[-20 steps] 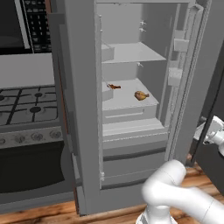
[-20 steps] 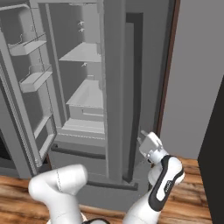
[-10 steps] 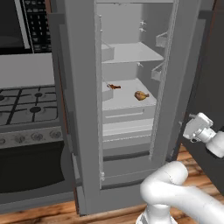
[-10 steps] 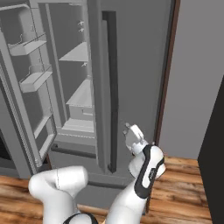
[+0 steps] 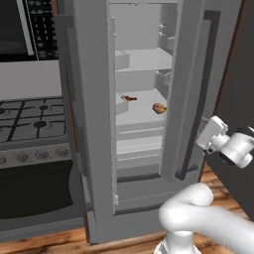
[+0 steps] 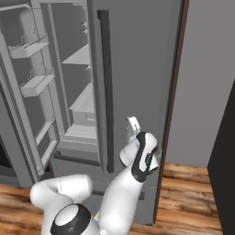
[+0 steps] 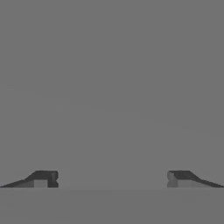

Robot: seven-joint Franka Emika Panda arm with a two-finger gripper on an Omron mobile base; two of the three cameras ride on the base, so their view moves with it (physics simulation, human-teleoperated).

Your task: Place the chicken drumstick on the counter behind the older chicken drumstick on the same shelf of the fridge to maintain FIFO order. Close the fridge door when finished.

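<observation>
Gripper (image 7: pixel 112 179) fingers spread wide, nothing held — pressed against right door of fridge (image 6: pixel 137 69), probably pushing it shut. Chicken drumstick (image 5: pixel 130 98) lies on shelf (image 5: pixel 141 115) behind older chicken drumstick (image 5: pixel 159 108), so FIFO order looks set. Left door hangs open beside stove (image 5: pixel 30 119); door bins face inward.

A wooden plank floor (image 6: pixel 193 202) ran below. A gas stove (image 5: pixel 30 116) with an oven (image 5: pixel 39 193) stood left, a microwave (image 5: pixel 20 30) above it. A grey wall (image 6: pixel 202 82) rose right.
</observation>
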